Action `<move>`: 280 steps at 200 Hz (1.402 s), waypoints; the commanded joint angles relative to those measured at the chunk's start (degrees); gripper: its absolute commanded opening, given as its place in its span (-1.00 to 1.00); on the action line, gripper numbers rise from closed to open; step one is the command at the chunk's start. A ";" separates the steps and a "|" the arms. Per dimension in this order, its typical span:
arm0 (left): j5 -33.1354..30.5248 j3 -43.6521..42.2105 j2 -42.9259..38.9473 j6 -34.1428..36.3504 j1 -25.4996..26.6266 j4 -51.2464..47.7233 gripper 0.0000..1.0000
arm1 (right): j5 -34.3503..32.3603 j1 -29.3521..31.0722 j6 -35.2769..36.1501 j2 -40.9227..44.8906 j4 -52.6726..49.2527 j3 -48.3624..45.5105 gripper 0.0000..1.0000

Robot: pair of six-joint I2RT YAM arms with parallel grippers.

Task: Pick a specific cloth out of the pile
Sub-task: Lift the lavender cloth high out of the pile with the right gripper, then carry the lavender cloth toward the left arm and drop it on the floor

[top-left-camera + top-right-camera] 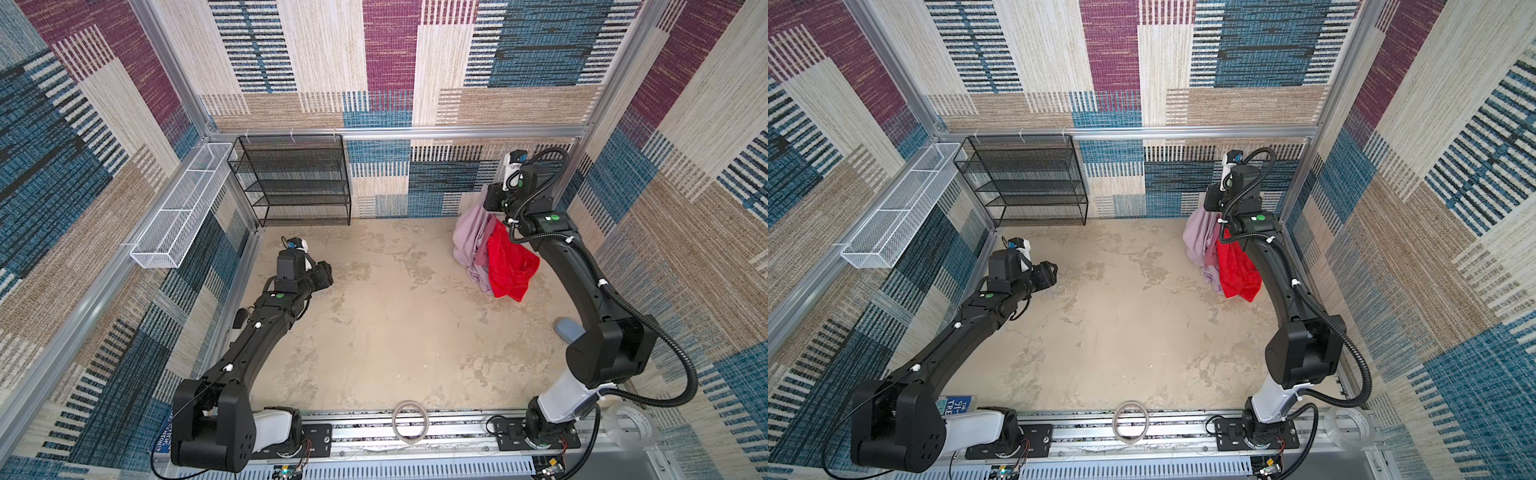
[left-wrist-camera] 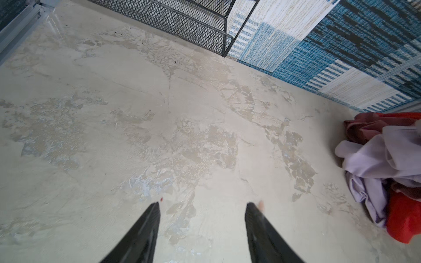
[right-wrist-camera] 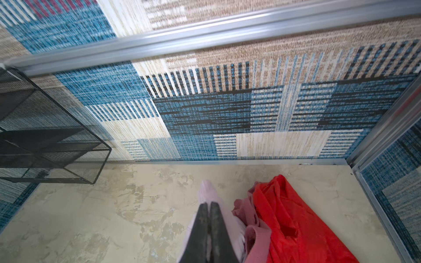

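The cloth (image 1: pixel 471 239), pale lilac, hangs in folds from my right gripper (image 3: pixel 209 205) near the back right corner. The gripper's jaws are shut on it, and a tip of the cloth (image 3: pixel 206 190) sticks out past the fingertips. Its lower part bunches on the floor in both top views (image 1: pixel 1202 241). The pile touches it on the right: a bright red cloth (image 1: pixel 509 266) and a dusty maroon-pink one (image 3: pixel 255 227). My left gripper (image 2: pixel 202 205) is open and empty, low over the bare floor at the left (image 1: pixel 326 272), far from the pile (image 2: pixel 401 218).
A black mesh shelf (image 1: pixel 295 183) stands against the back wall. A white wire basket (image 1: pixel 178 212) hangs on the left rail. A tape roll (image 1: pixel 410 424) lies on the front rail. A blue-grey object (image 1: pixel 567 328) sits by the right arm.
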State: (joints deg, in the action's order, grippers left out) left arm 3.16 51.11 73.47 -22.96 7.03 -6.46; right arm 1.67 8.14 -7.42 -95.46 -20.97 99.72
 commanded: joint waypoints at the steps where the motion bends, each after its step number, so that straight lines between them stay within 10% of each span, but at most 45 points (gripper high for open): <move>1: 0.45 0.78 -0.64 -0.42 -0.03 -1.12 0.26 | 1.67 -0.12 0.33 -0.35 1.57 3.30 -1.00; 65: 0.36 2.03 -2.10 0.00 -0.01 -2.94 0.26 | 5.76 -0.52 0.69 -2.64 -1.28 13.53 -1.00; 142: 1.31 6.38 -5.39 0.37 -0.04 -7.05 0.26 | 25.60 -0.50 -1.93 -10.40 -10.42 38.72 -1.00; 280: -1.78 15.19 -15.00 0.90 -0.04 -29.46 0.25 | 43.00 14.81 -9.03 -11.03 -4.02 44.32 -1.00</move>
State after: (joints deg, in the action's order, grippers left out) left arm 3.07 66.63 60.77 -22.52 7.03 -30.76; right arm 42.30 20.29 -14.04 -105.16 -29.21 142.15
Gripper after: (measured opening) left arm 0.624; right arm 0.063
